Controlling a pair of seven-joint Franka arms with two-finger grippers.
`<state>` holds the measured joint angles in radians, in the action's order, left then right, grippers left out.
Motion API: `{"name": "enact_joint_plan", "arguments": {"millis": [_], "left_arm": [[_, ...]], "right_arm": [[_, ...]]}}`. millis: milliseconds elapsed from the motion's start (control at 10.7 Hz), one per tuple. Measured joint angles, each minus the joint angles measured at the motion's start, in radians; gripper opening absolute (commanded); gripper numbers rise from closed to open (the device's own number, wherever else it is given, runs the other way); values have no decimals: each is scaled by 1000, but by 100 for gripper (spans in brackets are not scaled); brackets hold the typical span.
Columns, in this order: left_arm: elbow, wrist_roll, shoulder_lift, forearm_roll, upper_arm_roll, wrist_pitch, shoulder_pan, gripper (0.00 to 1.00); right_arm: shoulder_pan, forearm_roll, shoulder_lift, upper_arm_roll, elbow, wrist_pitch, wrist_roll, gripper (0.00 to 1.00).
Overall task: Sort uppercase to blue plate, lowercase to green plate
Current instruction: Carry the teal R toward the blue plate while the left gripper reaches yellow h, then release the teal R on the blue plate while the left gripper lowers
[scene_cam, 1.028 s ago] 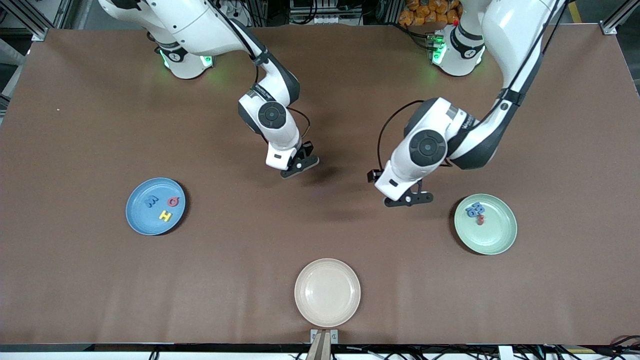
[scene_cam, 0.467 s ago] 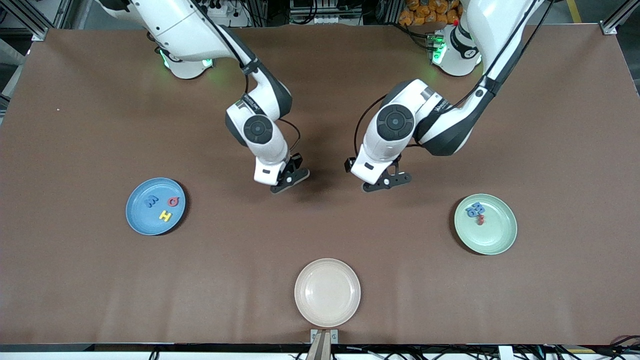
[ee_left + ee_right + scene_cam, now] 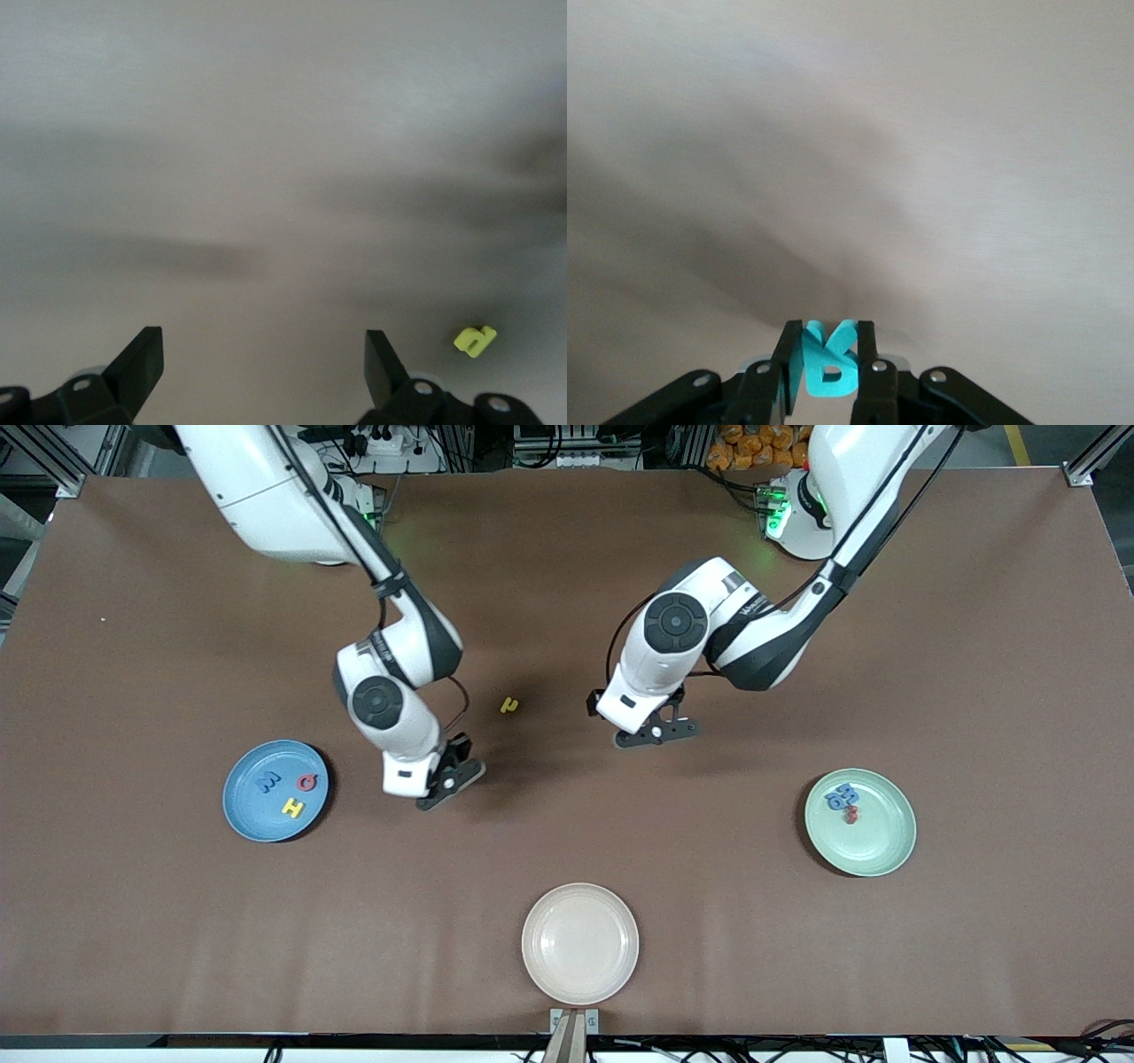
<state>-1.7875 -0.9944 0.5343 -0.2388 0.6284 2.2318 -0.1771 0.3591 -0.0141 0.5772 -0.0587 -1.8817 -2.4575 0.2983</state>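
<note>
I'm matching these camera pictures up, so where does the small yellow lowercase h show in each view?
Front view: small yellow lowercase h on the brown table, between the two arms.
Left wrist view: h beside the open left gripper, the shared landmark.
Right wrist view: not in it.

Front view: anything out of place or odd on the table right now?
Only the small yellow letter: it lies alone on the bare table, not on any plate, between the open left gripper and the right gripper, which is shut on a cyan-blue letter.
</note>
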Motion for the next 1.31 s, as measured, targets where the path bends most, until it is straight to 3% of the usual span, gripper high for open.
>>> {"name": "enact_joint_plan", "arguments": {"millis": [374,654,935,1028,1122,1309], "left_arm": [[16,6,100,-244,17,107,-107,100],[99,66,156,-250,7,113,-189,100],[241,78,245,-250,-116,111,-358,100],[260,99,268,-250,-134,111,-382,96],[269,113,281,-250,-146,111,-394,85],[280,132,291,-248,-180,111,-417,82]], "right_arm": [[-116,0,-3,53,74,147,310,20],[-148,0,-23,138,95,186,512,20],[-152,-16,-39,224,88,247,655,20],[-157,-54,-39,247,69,256,694,20],[-161,-98,-38,259,41,258,724,20],[-163,-134,-36,264,-11,256,738,20]]}}
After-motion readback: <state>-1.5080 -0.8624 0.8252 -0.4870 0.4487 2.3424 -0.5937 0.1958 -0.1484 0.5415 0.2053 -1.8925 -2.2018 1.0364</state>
